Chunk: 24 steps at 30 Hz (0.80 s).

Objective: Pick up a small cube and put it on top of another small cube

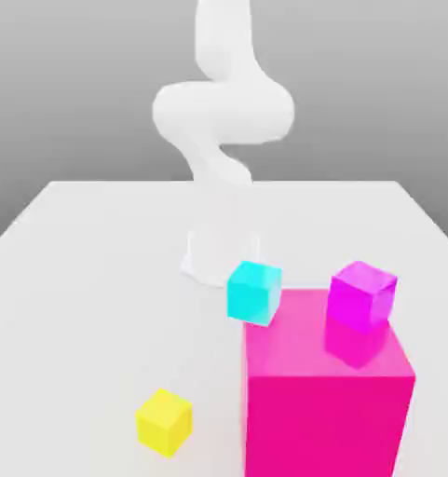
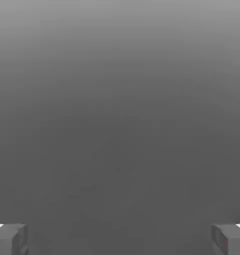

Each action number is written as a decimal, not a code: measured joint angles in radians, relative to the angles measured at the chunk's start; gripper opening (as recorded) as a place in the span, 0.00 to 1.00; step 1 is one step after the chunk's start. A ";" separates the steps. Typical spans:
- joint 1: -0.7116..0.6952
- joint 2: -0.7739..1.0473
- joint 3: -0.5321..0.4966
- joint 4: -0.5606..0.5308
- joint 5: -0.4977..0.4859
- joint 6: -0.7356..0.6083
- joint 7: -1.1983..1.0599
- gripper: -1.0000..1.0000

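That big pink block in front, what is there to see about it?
The big hot-pink block is a plain, glossy box, far larger than the cubes, standing upright on the white table at the exterior view's right front. A magenta cube sits on its top, mirrored faintly there. A cyan cube overlaps its upper back corner; contact is unclear.

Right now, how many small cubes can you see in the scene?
3. A yellow cube on the table, a cyan cube by the big pink block's back corner, and a magenta cube on top of that block. No lime-green cube shows; the block may hide one.
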 joint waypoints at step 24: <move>-0.058 0.728 0.481 -0.441 -0.028 0.468 1.014 0.50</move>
